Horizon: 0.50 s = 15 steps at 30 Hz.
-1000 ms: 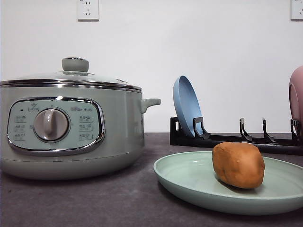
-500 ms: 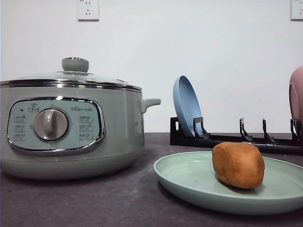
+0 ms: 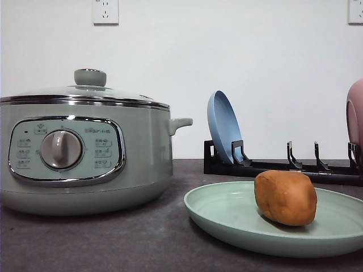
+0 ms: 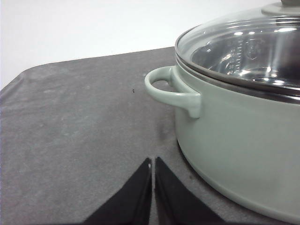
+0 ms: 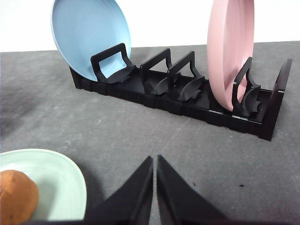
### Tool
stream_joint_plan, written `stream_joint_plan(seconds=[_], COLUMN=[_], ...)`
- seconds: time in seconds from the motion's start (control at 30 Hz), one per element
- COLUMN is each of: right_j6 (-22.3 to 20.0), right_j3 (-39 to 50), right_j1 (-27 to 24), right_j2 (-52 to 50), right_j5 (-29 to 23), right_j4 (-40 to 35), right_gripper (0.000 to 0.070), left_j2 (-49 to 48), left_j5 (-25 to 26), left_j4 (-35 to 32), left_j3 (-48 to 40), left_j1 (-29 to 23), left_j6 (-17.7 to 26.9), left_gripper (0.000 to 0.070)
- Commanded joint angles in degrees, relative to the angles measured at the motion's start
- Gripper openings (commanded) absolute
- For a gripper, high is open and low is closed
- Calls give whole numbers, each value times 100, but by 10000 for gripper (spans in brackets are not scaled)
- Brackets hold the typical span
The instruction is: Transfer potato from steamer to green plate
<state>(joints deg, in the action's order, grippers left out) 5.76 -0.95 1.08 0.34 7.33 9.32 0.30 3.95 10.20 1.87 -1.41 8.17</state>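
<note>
The orange-brown potato (image 3: pixel 285 198) lies on the pale green plate (image 3: pixel 227 218) at the front right of the table; the potato (image 5: pixel 16 197) and the plate (image 5: pixel 56 180) also show in the right wrist view. The sage-green steamer (image 3: pixel 85 153) stands at the left with its glass lid (image 3: pixel 91 90) on. My left gripper (image 4: pixel 153 164) is shut, low over the grey mat beside the steamer (image 4: pixel 243 140) and its side handle (image 4: pixel 176 91). My right gripper (image 5: pixel 155 161) is shut with nothing in it, over the mat just right of the plate.
A black dish rack (image 3: pixel 283 167) stands at the back right with a blue plate (image 3: pixel 224 127) and a pink plate (image 3: pixel 355 116) upright in it. The rack (image 5: pixel 187 96) lies ahead of the right gripper, with bare grey mat between.
</note>
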Motion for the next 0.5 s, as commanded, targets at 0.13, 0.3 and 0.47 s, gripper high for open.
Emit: stream_joint_plan(seconds=[0.13, 0.3, 0.47], right_j6=[-22, -22, -22], right_j3=[28, 29, 30], right_j1=[9, 9, 9], right_j2=[-13, -13, -13], right_j5=[13, 13, 13], right_j4=[-33, -33, -33], right_gripper=[0, 0, 0], left_j2=[-11, -11, -11], left_j5=[-11, -11, -11], left_j4=[46, 46, 47], left_j3=[-118, -118, -118], left_j1=[-12, -13, -11], left_j6=[-31, -31, -31], left_gripper=[3, 2, 3])
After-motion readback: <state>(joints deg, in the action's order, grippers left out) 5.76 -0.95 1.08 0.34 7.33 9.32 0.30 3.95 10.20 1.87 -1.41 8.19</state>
